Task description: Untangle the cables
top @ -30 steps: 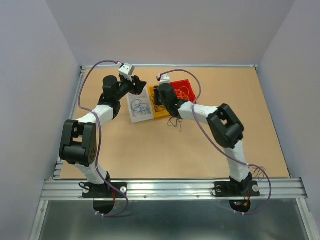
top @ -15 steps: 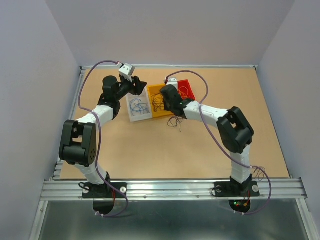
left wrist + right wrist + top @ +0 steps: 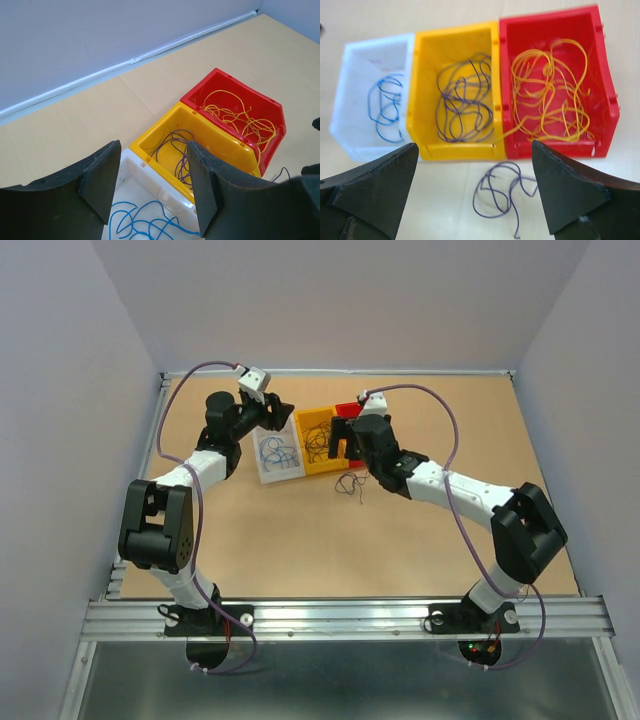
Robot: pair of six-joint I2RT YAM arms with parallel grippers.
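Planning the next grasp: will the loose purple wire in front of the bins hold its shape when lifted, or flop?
Probably floppy: the purple wire is thin and lies in slack, irregular loops on the table. Likely very light, so a push may slide the whole curl. Lifted by one strand, it should dangle.

Mid bin (image 3: 457,150) = ref, on table (image 3: 445,210), w/ cable bunch (image 3: 462,100) inside. L bin (image 3: 345,90) touching its left side, cable loops (image 3: 385,107) in it. R bin (image 3: 555,149) touching its right side, cable heap (image 3: 550,95) in it. Loose cable (image 3: 500,195) on table just in front of mid bin, toward R-bin side.
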